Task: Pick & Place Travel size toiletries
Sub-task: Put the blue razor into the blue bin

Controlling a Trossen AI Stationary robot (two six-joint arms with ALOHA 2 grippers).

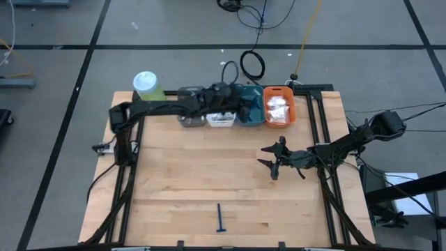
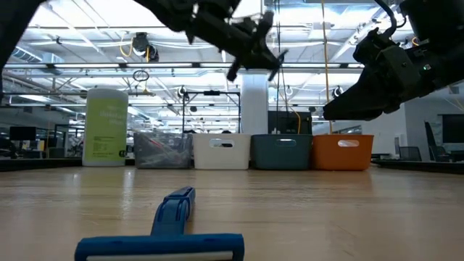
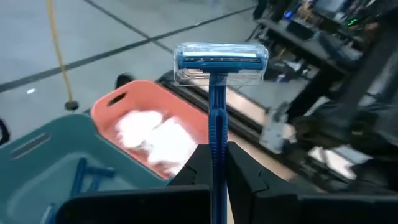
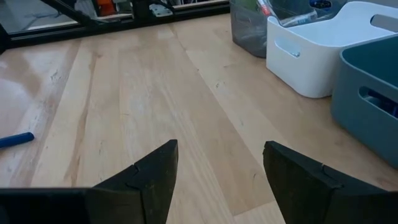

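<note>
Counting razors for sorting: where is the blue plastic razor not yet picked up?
The blue plastic razor lies flat on the wooden table at its front edge, near the middle, far from both grippers.

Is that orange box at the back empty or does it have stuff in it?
Not empty. The orange bin holds white crinkly pouches, seen from above and past the left gripper, which grips a blue razor.
</note>
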